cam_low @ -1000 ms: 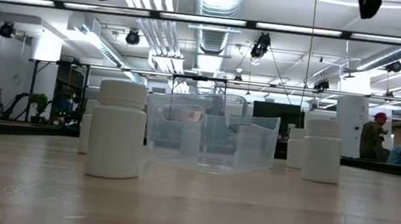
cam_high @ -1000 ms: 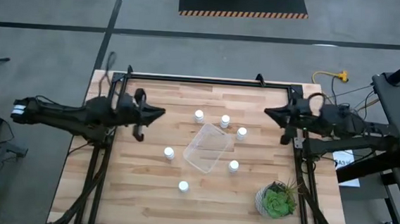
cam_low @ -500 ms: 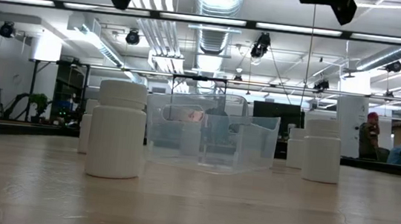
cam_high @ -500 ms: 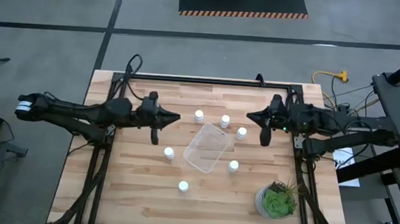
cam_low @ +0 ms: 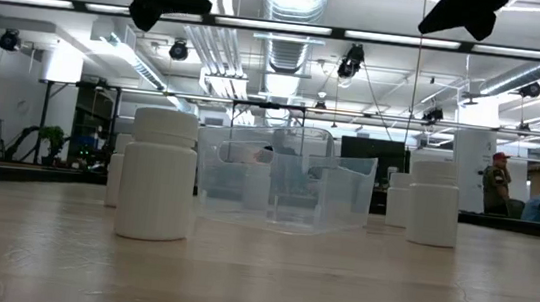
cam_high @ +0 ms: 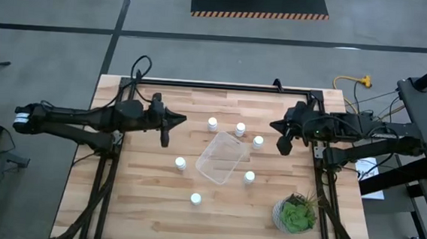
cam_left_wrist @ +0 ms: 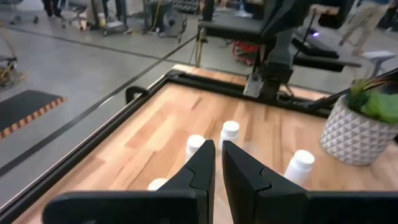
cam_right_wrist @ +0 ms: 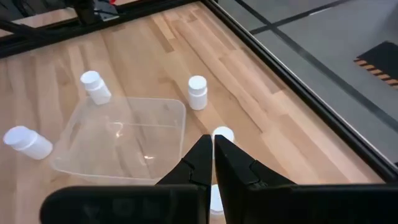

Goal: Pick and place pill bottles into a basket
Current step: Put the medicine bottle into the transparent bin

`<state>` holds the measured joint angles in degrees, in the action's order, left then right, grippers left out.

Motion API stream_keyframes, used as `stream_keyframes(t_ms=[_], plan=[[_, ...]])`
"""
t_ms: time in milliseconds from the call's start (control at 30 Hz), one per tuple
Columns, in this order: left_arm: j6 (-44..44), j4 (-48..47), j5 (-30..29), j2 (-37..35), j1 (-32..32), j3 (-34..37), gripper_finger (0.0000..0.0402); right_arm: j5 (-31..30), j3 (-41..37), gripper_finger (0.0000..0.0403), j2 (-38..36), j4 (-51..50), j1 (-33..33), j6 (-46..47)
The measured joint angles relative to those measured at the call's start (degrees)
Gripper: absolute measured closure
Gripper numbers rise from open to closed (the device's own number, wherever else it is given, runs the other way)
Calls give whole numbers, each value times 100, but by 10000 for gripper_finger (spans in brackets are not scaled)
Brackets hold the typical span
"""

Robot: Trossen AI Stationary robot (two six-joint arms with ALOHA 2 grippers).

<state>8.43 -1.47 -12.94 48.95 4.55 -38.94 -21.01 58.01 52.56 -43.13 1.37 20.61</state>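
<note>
Six small white pill bottles stand upright on the wooden table around a clear plastic bin (cam_high: 221,157): three at the far side (cam_high: 212,123) (cam_high: 240,129) (cam_high: 258,142), one left of the bin (cam_high: 180,163), one to its right (cam_high: 249,177) and one near (cam_high: 195,199). The bin holds nothing. My left gripper (cam_high: 183,119) hangs above the table, left of the far bottles, fingers shut (cam_left_wrist: 218,163) and empty. My right gripper (cam_high: 273,126) hangs to their right, fingers shut (cam_right_wrist: 213,157) and empty.
A green plant in a white pot (cam_high: 295,214) stands at the near right corner. A black frame rail (cam_high: 208,86) runs along the far edge and the sides. Bare wood lies at the near left. People stand far off in the room (cam_low: 499,185).
Both grippers have swung in from the sides toward the table's middle and come lower, then drawn back a little. Their fingers have stayed shut. No bottle has moved, nor has the bin.
</note>
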Motion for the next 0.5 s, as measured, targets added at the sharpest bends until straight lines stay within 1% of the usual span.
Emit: stream_keyframes(t_ms=[200,300,400,500], plan=[[-41,-265,59,2,289,-2,380,3,-6,394,4,2,-193,-9],[-186,-292,268,-24,462,-22,367,5,-6,394,-6,2,-326,-48],[-245,-786,567,38,659,-276,351,136,-6,389,-11,2,-502,-23],[-338,-1508,890,222,868,-685,334,531,-8,378,2,0,-763,14]])
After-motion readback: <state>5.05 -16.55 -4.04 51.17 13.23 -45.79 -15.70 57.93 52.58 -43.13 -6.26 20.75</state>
